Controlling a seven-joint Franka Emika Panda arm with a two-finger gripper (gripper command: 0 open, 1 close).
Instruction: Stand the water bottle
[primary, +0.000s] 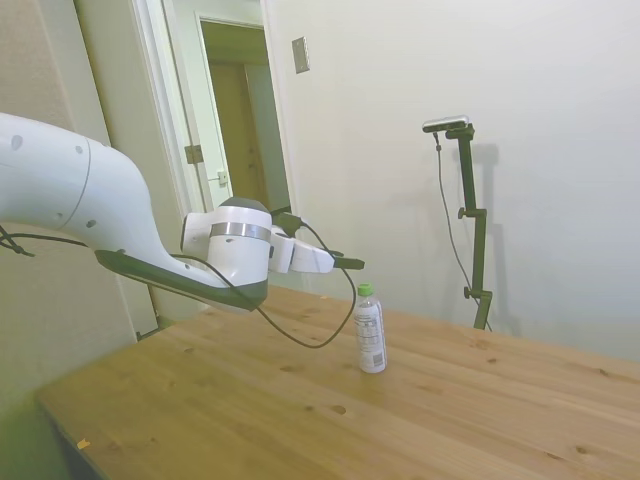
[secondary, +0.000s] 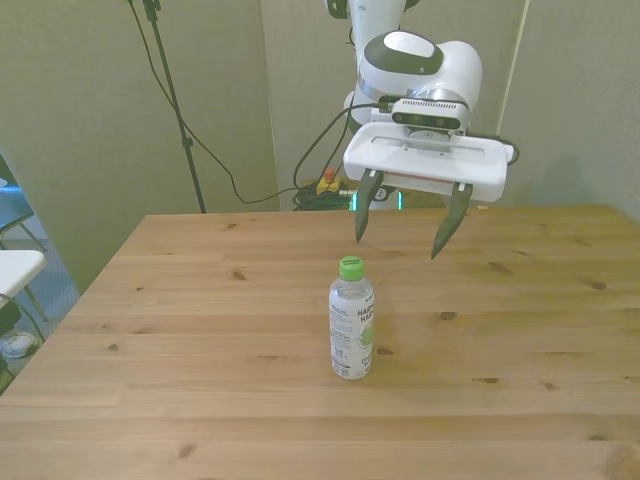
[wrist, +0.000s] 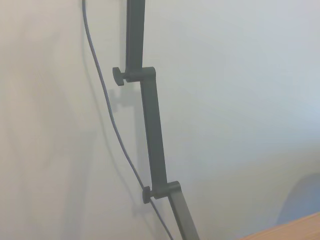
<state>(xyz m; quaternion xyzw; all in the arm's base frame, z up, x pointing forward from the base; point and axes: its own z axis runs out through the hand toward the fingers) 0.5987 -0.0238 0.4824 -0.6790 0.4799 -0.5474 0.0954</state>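
Water bottle (secondary: 351, 319) stands upright on the wooden table (secondary: 200, 380), green cap up — nothing touching it. Behind and above, the gripper (secondary: 405, 217) hangs apart, fingers spread wide on air.

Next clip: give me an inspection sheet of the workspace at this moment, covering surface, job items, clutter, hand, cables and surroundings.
Surface: wooden table, bare apart from one item.
Job's things: water bottle stands upright on the table, green cap on top, label facing the front camera.
Clutter: nothing seen.
Hand: the hand is open, in the air above and behind the bottle, touching nothing.
Cables: a black cable loops under the wrist, hanging close to the tabletop; more cables gather at the robot's base behind the table.
Surroundings: pale walls and an open doorway in the side view.
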